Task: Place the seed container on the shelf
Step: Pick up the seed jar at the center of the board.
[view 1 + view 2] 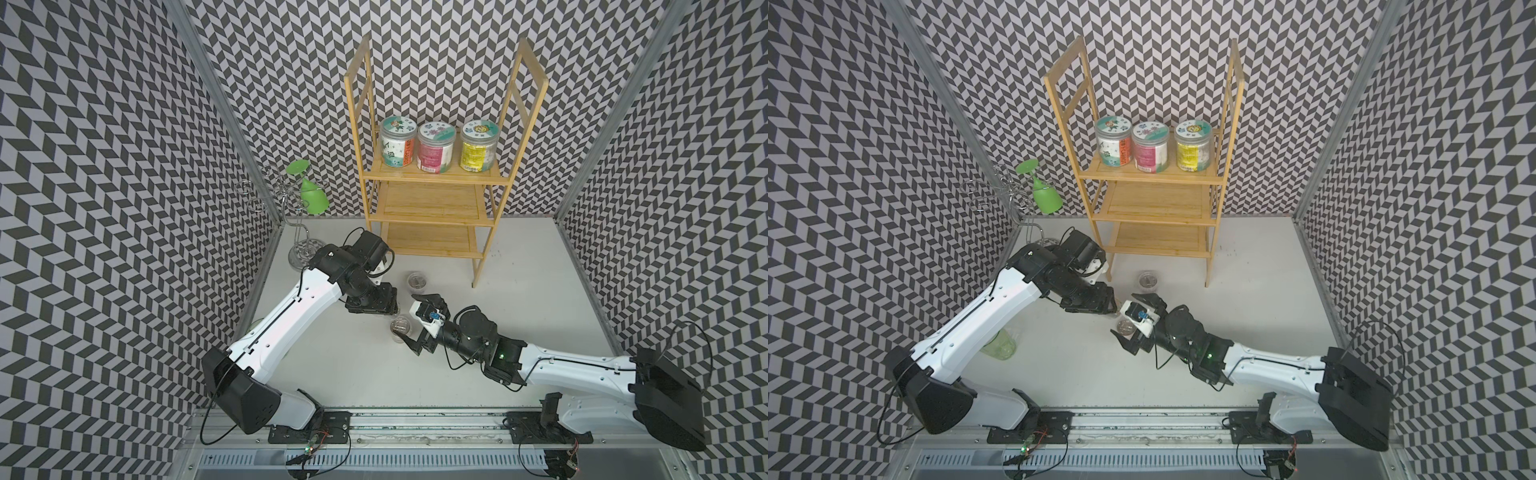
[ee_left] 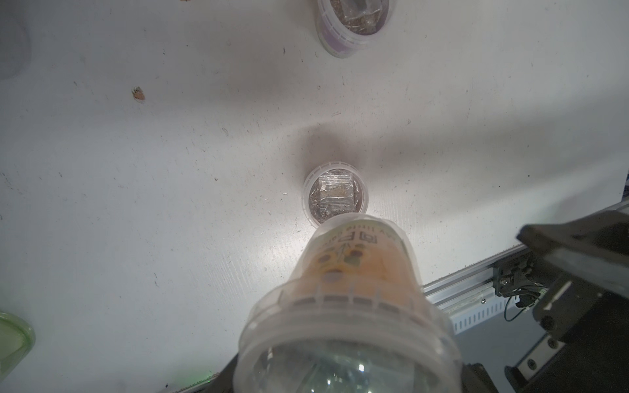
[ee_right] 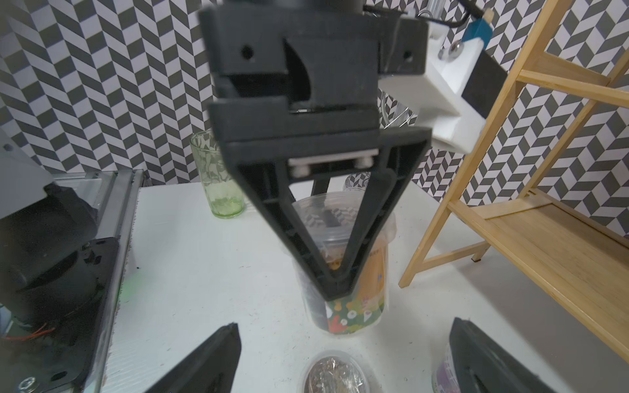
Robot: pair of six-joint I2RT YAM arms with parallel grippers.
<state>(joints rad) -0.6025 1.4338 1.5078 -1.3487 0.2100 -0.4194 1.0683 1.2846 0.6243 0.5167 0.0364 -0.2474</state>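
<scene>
The jaws of the left gripper [image 3: 335, 289] are clamped on the seed container [image 3: 354, 314]. One black finger lies across its near side and the other sits behind it, pinching the clear tub below its wide rim. That high hold makes sense to me, because the rim gives a lip against slipping and the tub stays upright. Its base hangs well above the white table [image 1: 519, 311].

Facing it, the right gripper [image 1: 410, 318] has its jaws spread wide with nothing in them. It is near the tub but not touching, and I would guess it is moving in to take it. Low between those open fingers sits a small clear cup [image 2: 335, 200] with a foil packet inside, below the held tub. A second cup with a purple side [image 2: 354, 23] lies closer to the shelf [image 1: 432, 203].

The shelf stands at the back wall, near the left arm. Three labelled jars [image 1: 435, 147] fill its top tier in a row, while the two lower tiers are bare, so one of those looks the likelier spot. The tub would need to clear the front rail.

A green tumbler [image 3: 219, 177] and a chrome stand [image 1: 301, 232] holding a green glass stand off to the left, out of that path.
</scene>
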